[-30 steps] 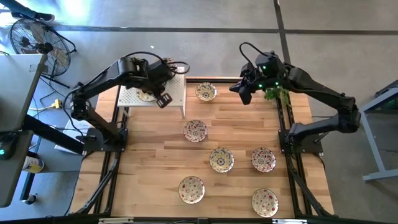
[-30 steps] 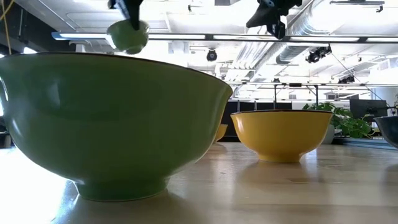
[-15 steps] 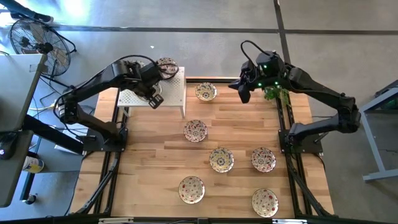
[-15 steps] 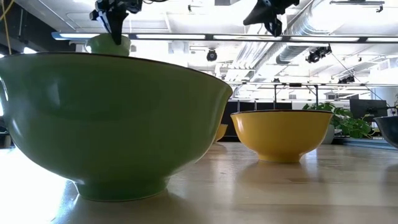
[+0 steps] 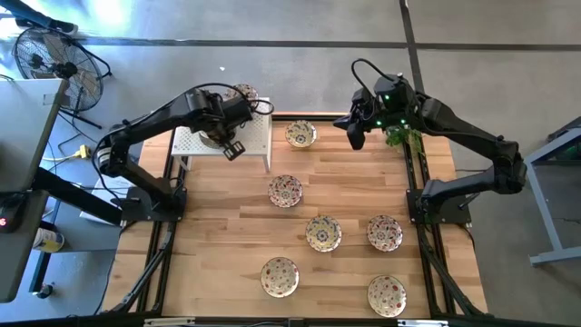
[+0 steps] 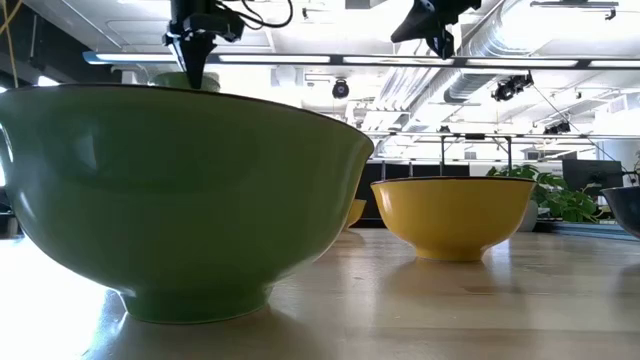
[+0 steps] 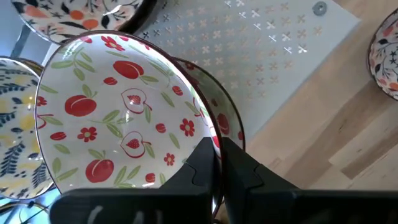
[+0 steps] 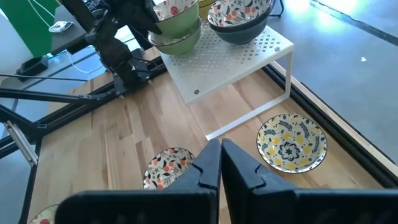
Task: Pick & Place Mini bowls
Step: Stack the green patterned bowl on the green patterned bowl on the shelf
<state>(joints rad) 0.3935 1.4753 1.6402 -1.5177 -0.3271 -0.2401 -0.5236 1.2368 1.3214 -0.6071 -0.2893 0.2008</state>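
Observation:
My left gripper [image 5: 231, 147] hangs over the white perforated rack [image 5: 257, 136] at the table's far left, shut on a mini bowl [image 7: 118, 118] that is cream inside with red fruit and green outside. Right under it, a second green bowl [image 8: 181, 38] stands on the rack; whether the two touch, I cannot tell. A darker bowl [image 8: 239, 15] also sits on the rack. Several patterned mini bowls lie on the table, among them one [image 5: 300, 134] beside the rack and one [image 5: 285, 191] mid-table. My right gripper [image 5: 357, 136] hovers shut over the far right, with nothing in it. My left gripper pinches the red-fruit bowl's rim [image 7: 211, 134], one finger inside the bowl and one outside. The fingers [image 6: 195, 60] come from above, pointing steeply down. The bowl hangs with its mouth up, over the bowl on the rack.
In the low view a green bowl [image 6: 180, 200] stands close to the camera and hides most of the rack; a yellow one [image 6: 450, 215] stands farther off. Bare wood lies between the rack and the mid-table bowl. A plant [image 5: 404, 136] sits at the far right edge.
My left gripper has sunk toward the rack with the red-fruit bowl, tipping more steeply downward. The bowl, earlier hanging high and clear in the low view, now sits just above the bowl on the rack. My right gripper has stayed where it was.

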